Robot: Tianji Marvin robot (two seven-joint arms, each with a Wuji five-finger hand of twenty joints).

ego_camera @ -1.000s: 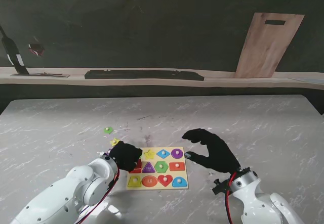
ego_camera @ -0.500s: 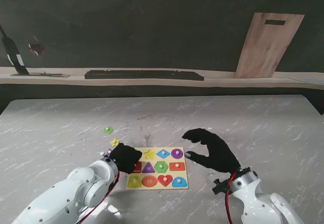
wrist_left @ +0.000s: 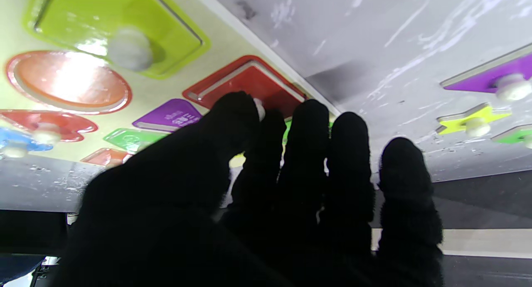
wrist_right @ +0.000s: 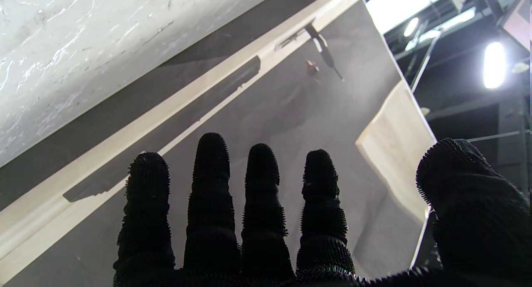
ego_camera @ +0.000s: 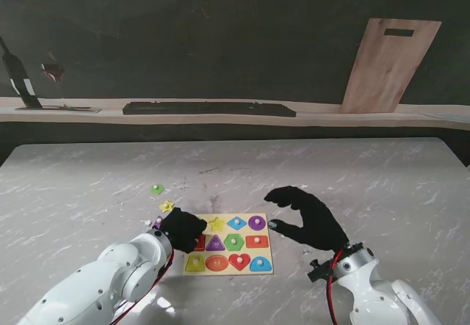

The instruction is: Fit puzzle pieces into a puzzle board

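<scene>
The yellow puzzle board [ego_camera: 266,255] lies in the middle of the table, nearly full of coloured pieces. My left hand [ego_camera: 182,228] is over its left edge. In the left wrist view its thumb and forefinger are at the white knob of the red square piece [wrist_left: 249,79], which lies in or just over its slot on the board [wrist_left: 16,42]. My right hand [ego_camera: 307,218] hovers open to the right of the board with fingers spread [wrist_right: 212,183] and nothing in it. Three loose pieces lie left of the board: a yellow star [ego_camera: 167,206], a green piece [ego_camera: 157,188] and a purple piece [wrist_left: 486,77].
A low shelf along the back wall carries a long dark tray [ego_camera: 209,108]. A wooden cutting board [ego_camera: 389,64] leans on the wall at the back right. A dark tool [ego_camera: 18,79] stands at the far left of the shelf.
My left hand has come down slightly over the board's left edge. The right hand has not moved.
</scene>
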